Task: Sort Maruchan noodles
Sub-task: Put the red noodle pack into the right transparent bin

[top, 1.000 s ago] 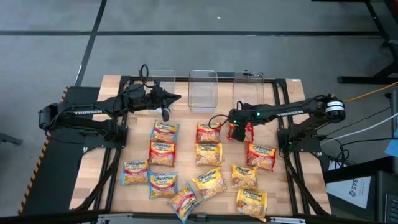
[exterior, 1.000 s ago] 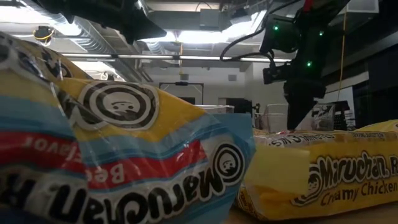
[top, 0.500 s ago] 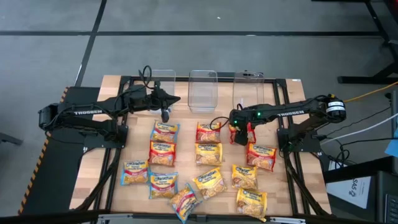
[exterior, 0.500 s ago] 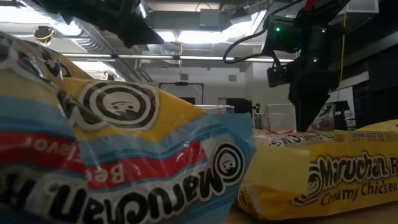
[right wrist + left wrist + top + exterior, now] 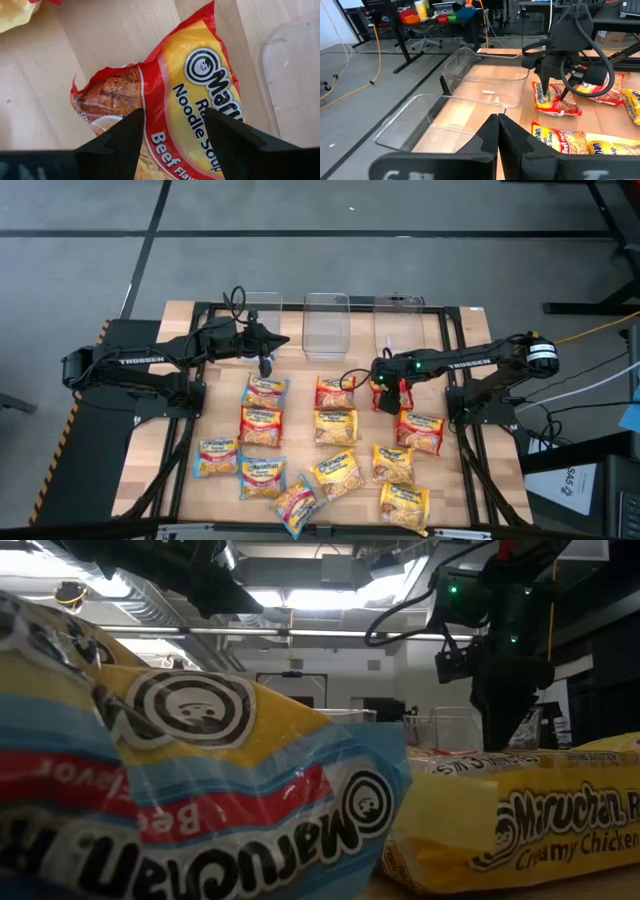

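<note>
Your right gripper (image 5: 389, 394) hangs low over a red-trimmed noodle packet (image 5: 175, 115) that lies flat on the worktop (image 5: 180, 330), near the rightmost of three clear bins (image 5: 398, 315) lined up along the far edge. Its fingers (image 5: 120, 140) are spread to either side of the wrapper, one over the noodle picture and one over the lettering, so you appear to be lined up to pinch this packet; whether the tips touch the plastic yet is not clear. The packet sits close to that bin, which makes it a sensible first pick for sorting by colour.

Your left gripper (image 5: 266, 367) waits near the leftmost bin (image 5: 262, 308) with its fingers pressed together, holding nothing.

The other packets (image 5: 262, 425) lie in loose rows across the middle and near side of the worktop, none yet in a bin.

On the packet under your right gripper you can read part of "Noodle Soup" and "Beef", with the round Maruchan face logo (image 5: 204, 66) above. In the low view a yellow wrapper (image 5: 520, 825) reads "Maruchan" and "Creamy Chicken", and a blue-trimmed one (image 5: 190, 800) shows the brand name upside down. "TROSSEN" is printed on the left arm (image 5: 140, 360).
</note>
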